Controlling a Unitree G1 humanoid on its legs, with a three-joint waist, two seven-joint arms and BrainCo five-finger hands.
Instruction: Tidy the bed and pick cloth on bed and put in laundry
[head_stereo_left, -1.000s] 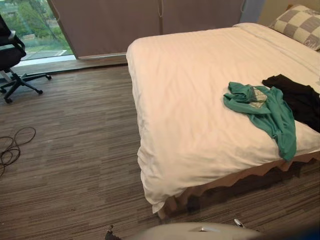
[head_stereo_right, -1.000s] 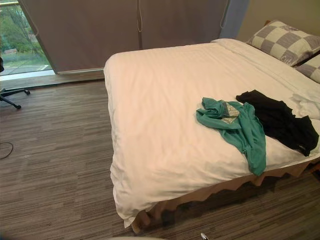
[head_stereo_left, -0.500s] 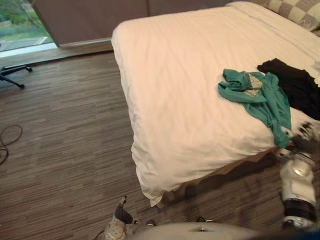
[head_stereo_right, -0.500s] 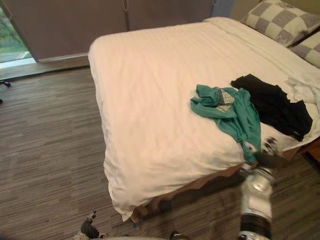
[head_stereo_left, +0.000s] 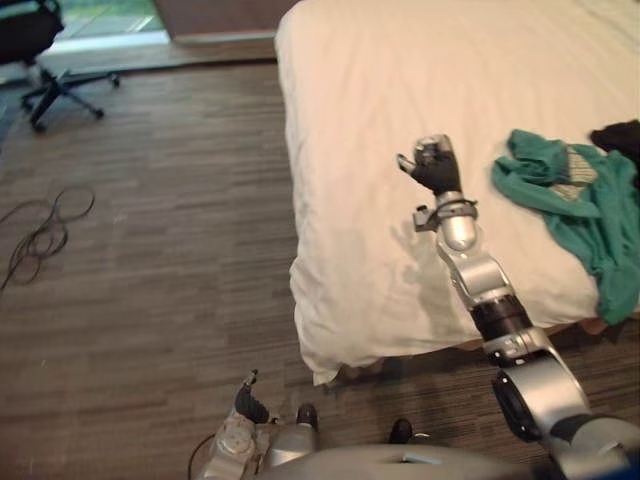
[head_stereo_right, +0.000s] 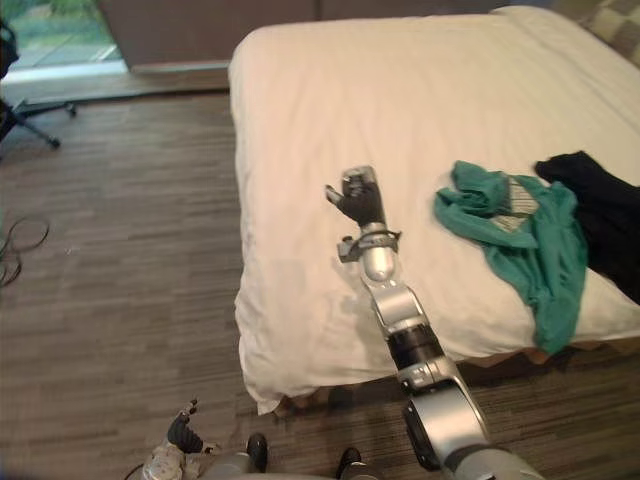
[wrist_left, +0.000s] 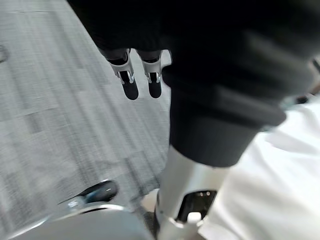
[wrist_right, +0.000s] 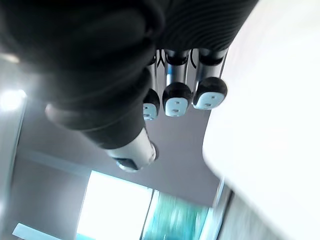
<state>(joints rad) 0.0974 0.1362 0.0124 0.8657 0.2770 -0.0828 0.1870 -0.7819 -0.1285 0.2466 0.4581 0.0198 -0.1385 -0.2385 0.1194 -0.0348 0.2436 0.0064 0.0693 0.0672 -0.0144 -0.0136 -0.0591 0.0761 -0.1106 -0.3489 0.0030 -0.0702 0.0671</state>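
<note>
Apparently moving away from the green shirt.
Empty right hand is hovering closed above the bed; best grabbing the bunched end.

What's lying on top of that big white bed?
A crumpled green cloth garment and, touching it, a black cloth garment lie on the white duvet. The robot's right hand hangs above the duvet. Whatever lies beneath the garments is covered.

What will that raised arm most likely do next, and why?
Probably draw the right hand back toward the near edge of the bed, away from the crumpled green garment. The hand hovers closed above the bare white duvet and holds nothing, while the garment lies further to its right, near the bed's edge, untouched.
</note>
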